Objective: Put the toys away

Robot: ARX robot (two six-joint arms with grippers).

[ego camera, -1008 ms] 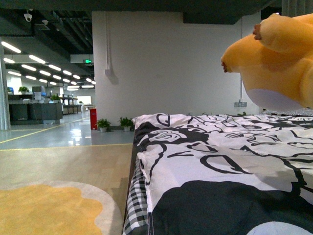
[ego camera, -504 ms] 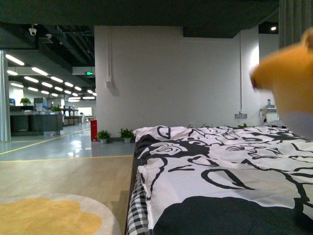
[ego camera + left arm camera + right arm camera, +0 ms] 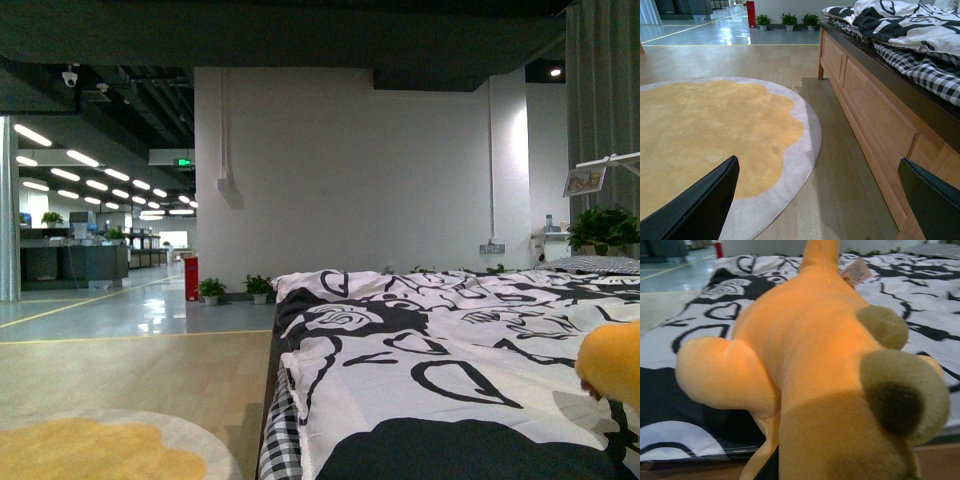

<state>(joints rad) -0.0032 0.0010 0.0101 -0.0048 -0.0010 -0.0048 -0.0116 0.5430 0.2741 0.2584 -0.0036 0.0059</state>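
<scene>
Orange plush toy point(image 3: 810, 355) filling the right wrist view over the black-and-white bedspread point(image 3: 430, 340), its edge low at the front view's right, right gripper hidden behind it, grip cannot be told, left gripper point(image 3: 817, 164) spread wide above the yellow rug point(image 3: 705, 130) beside the wooden bed frame point(image 3: 875, 115)

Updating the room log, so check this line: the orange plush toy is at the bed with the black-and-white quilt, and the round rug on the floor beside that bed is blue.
One detail is wrong. The left wrist view shows the round rug beside the bed is yellow with a pale grey border, not blue. The orange plush toy is indeed at the bed with the black-and-white quilt.
</scene>
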